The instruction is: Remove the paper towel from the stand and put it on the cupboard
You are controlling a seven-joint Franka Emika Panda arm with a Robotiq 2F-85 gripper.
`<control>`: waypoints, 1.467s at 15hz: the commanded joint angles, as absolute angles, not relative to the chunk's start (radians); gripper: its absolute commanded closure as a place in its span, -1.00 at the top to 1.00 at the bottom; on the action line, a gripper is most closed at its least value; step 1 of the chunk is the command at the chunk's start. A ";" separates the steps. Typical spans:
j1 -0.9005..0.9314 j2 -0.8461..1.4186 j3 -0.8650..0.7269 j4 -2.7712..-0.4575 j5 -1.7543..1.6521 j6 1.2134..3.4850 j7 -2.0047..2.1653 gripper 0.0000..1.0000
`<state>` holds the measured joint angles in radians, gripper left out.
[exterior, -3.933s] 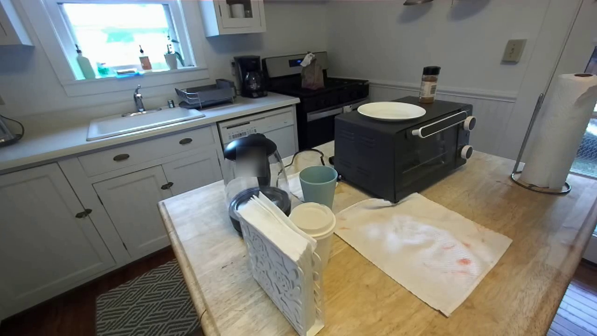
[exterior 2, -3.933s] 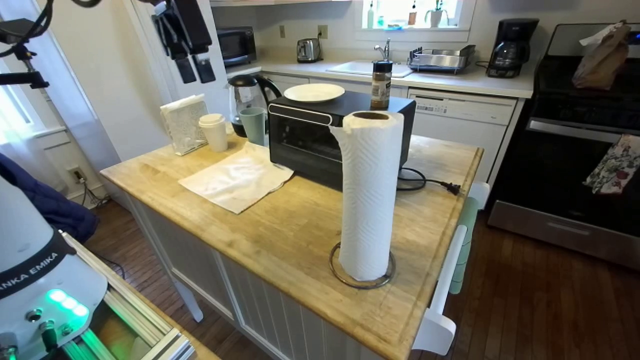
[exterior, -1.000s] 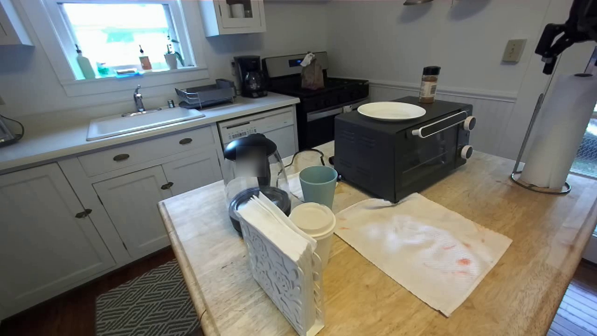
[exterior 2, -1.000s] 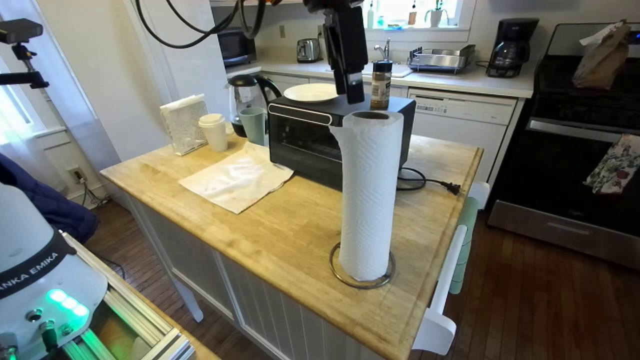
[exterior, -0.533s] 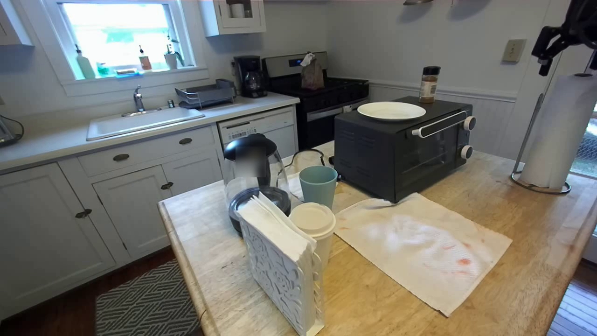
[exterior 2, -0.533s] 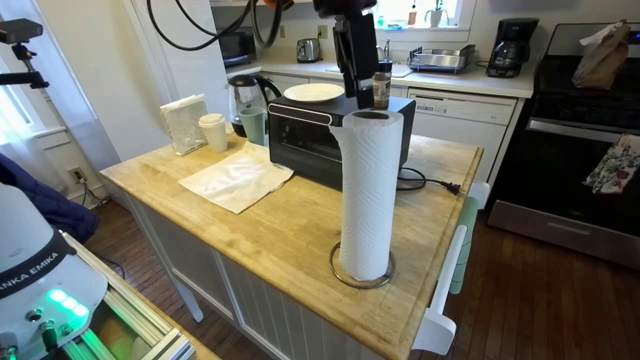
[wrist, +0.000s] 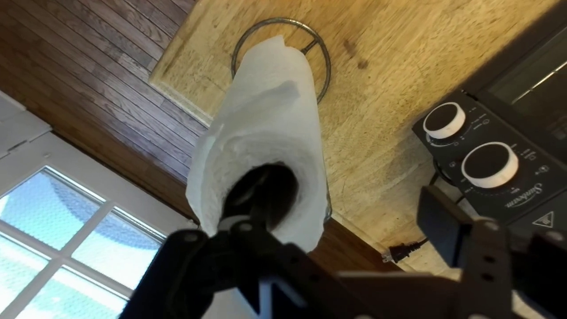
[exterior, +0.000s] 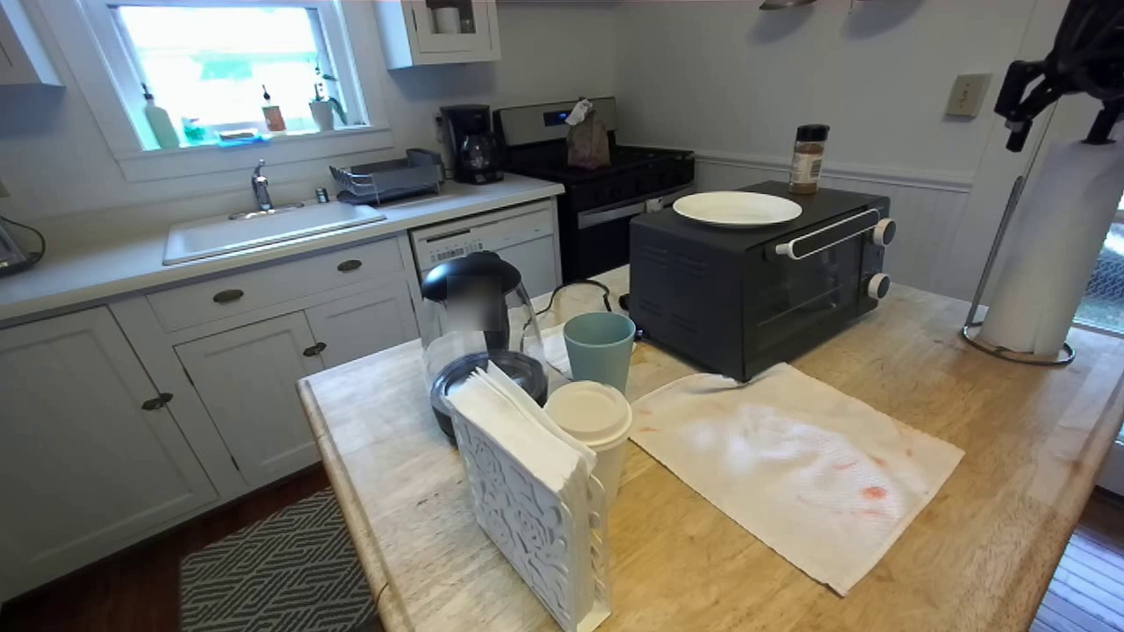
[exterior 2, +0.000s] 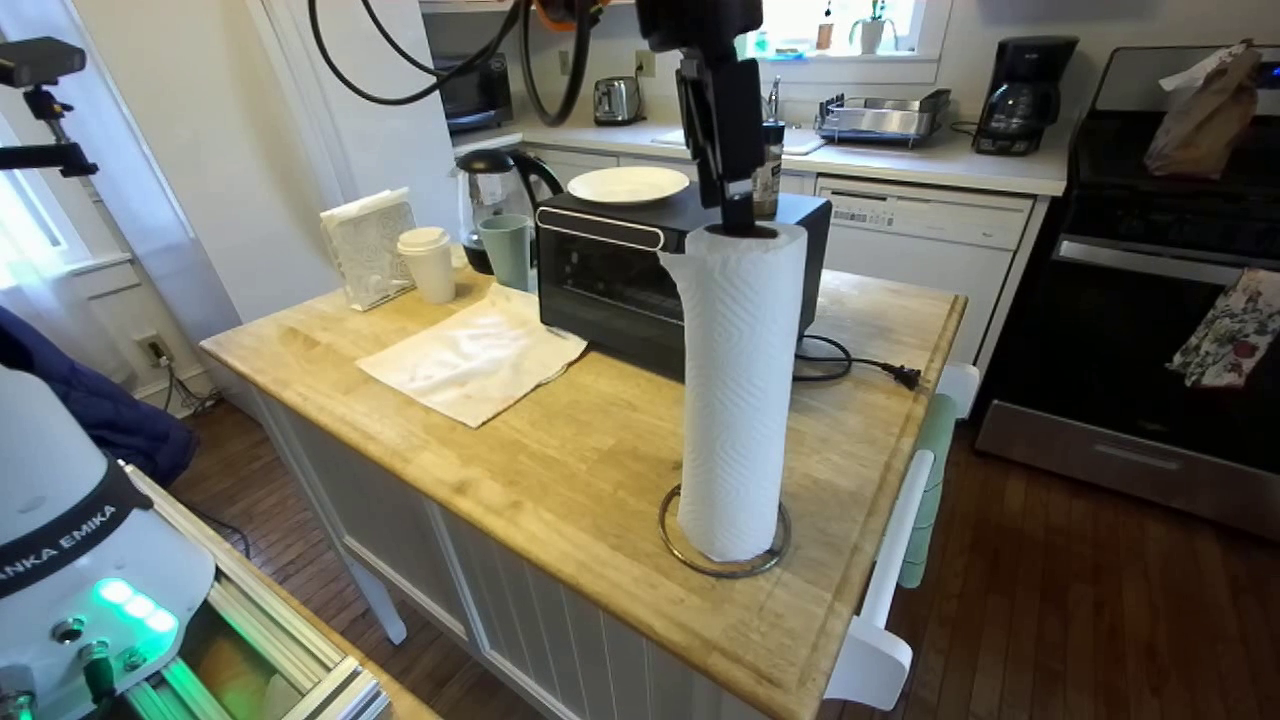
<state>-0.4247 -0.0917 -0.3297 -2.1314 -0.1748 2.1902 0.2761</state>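
claw [exterior: 1058, 139] has come down, one finger [exterior 2: 738, 207] inside the paper towel roll [exterior 2: 740, 400].

- Paper towel roll [exterior 2: 742, 390]: matt paper, embossed with a raised pattern.
- Stand [wrist: 281, 20]: smooth metal wire, dull sheen.
- Worktop [exterior 2: 560, 440]: grained wood, lightly glossy.
- Claw [exterior: 1059, 139]: mostly matt.
- Toaster oven [exterior: 689, 294]: matt outside, glossy glass door [exterior: 817, 281].
- Kettle [exterior 2: 485, 198]: clear, shiny glass.
- Floor [wrist: 110, 79]: wooden boards, gleaming.

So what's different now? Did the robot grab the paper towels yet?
The hand swung across to the roll and came down: one finger now seems to dip into its hole, the other hangs outside. Nothing's been grabbed or let go. The roll still stands on its stand, and the plate and oven stayed put.
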 commanded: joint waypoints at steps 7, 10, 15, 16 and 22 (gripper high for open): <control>-0.414 -0.070 -0.362 -2.107 -0.118 2.198 0.219 -0.75; -0.417 -0.077 -0.369 -2.107 -0.118 2.196 0.210 -1.00; -0.430 -0.121 -0.394 -2.099 -0.120 2.183 0.198 -0.98; -0.430 -0.130 -0.398 -2.098 -0.121 2.181 0.194 -0.98; -0.435 -0.204 -0.413 -2.102 -0.125 2.163 0.182 -0.98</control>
<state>-0.4300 -0.1562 -0.4060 -2.1055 -0.1480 2.1866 0.2149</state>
